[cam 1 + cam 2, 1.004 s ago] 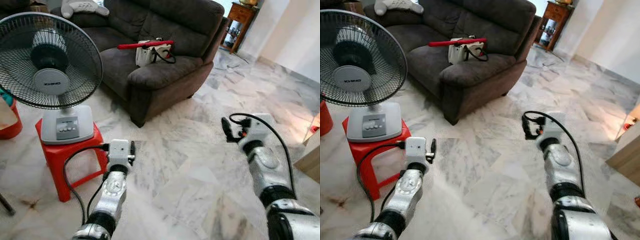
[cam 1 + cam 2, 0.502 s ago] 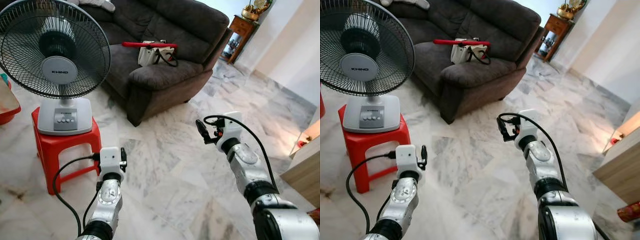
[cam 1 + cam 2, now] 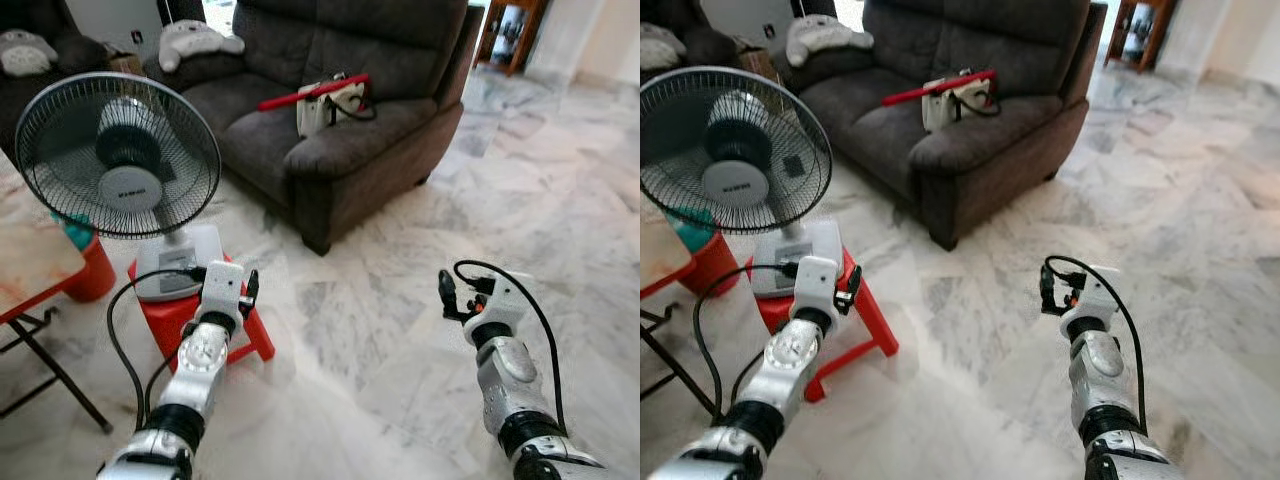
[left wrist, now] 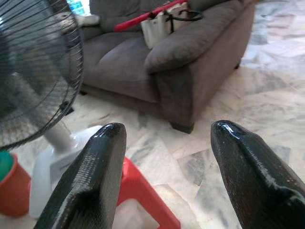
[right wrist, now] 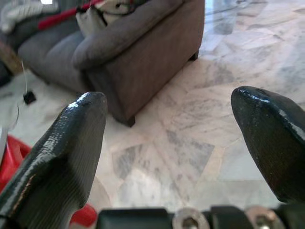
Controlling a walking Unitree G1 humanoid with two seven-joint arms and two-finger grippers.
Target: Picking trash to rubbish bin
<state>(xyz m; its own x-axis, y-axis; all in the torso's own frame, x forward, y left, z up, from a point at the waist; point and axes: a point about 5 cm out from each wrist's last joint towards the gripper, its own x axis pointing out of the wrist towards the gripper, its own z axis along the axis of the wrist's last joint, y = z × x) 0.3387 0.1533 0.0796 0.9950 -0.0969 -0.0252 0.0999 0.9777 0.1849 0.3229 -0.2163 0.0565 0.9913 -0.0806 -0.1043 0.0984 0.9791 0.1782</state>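
Note:
No trash or rubbish bin can be made out with certainty. My left gripper (image 3: 250, 291) is held up in front of a red stool (image 3: 254, 338), open and empty; in its wrist view the fingers (image 4: 90, 181) stand wide apart. My right gripper (image 3: 445, 296) hovers over the bare marble floor (image 3: 380, 340), also open with nothing between its fingers (image 5: 62, 143). A red bucket (image 3: 92, 272) with something teal in it stands on the floor behind the fan.
A standing fan (image 3: 120, 160) sits on the red stool. A dark grey sofa (image 3: 350, 140) holds a white bag with a red stick (image 3: 325, 98) and plush toys (image 3: 195, 40). A folding table corner (image 3: 30, 265) juts in at left.
The whole picture has shifted, so the camera has moved; a table corner and red bucket now show at left. Both grippers remain open and empty.

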